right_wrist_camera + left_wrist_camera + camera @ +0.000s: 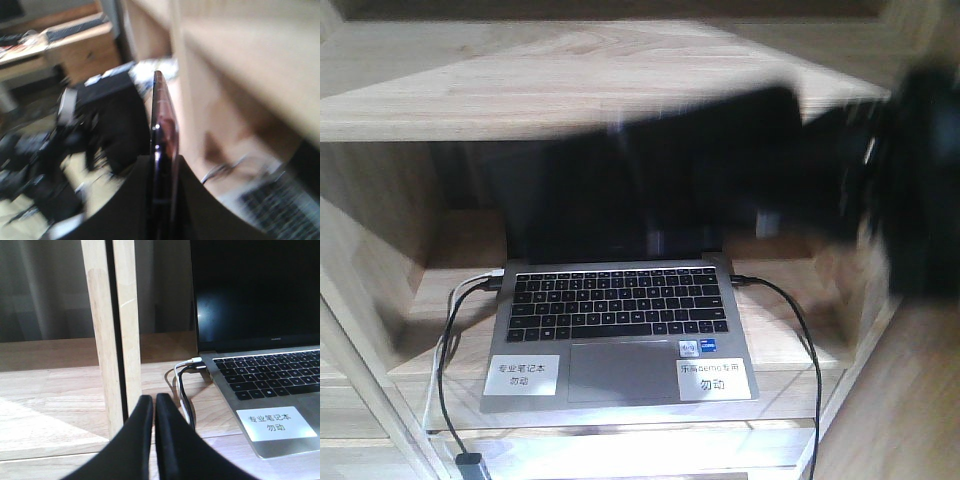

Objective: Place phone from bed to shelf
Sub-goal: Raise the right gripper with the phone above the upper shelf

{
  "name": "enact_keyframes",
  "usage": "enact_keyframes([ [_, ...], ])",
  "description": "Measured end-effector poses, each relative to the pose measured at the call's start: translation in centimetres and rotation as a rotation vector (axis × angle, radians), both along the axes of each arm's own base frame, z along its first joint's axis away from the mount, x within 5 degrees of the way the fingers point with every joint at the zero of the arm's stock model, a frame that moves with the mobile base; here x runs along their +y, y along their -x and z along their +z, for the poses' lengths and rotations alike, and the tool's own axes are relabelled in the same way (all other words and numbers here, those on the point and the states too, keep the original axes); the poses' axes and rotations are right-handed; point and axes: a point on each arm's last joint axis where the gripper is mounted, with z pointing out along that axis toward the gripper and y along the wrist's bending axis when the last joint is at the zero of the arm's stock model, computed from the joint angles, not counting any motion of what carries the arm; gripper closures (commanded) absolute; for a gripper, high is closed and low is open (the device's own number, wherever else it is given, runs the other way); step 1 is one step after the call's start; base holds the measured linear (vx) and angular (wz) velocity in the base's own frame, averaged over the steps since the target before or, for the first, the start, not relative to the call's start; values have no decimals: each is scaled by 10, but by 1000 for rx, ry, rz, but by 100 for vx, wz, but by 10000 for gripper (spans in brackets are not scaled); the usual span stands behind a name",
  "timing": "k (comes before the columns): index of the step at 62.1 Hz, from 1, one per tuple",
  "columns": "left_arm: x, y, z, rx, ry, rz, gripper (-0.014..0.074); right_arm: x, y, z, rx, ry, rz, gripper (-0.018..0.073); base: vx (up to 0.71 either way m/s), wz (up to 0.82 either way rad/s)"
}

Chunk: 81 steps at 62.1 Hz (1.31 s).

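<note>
The right wrist view shows the phone (161, 135) edge-on, a thin dark slab with a pinkish rim, pinched between the two black fingers of the right gripper (162, 172), which are clamped on its lower part. In the front-facing view the phone (720, 150) is a blurred black rectangle held in the air in front of the shelf (520, 90), at the height of the upper board and above the open grey laptop (620, 330) that sits in the compartment below. The left gripper (154, 405) hangs low by an upright divider (117, 330), its fingers pressed together on nothing, just beside the laptop's cables (184, 390).
</note>
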Motion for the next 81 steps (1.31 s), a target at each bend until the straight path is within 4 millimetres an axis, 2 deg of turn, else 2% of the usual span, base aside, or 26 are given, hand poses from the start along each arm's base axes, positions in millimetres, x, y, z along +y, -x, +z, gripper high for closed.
enact_keyframes([
  [12,0,0,0,0,0,0,596,-4,-9,43,-136,-81,-138,561,0,0],
  [19,0,0,0,0,0,0,596,-2,-23,57,-155,-105,-161,561,0,0],
  [30,0,0,0,0,0,0,596,7,-61,65,-130,-110,-144,561,0,0],
  [42,0,0,0,0,0,0,596,19,-106,67,-99,-141,-111,561,0,0],
  [52,0,0,0,0,0,0,596,33,-133,67,-79,-162,-69,561,0,0],
  [69,0,0,0,0,0,0,596,85,-153,60,-70,-159,-44,561,0,0],
  [81,0,0,0,0,0,0,596,106,-180,35,-46,-161,-134,561,0,0],
])
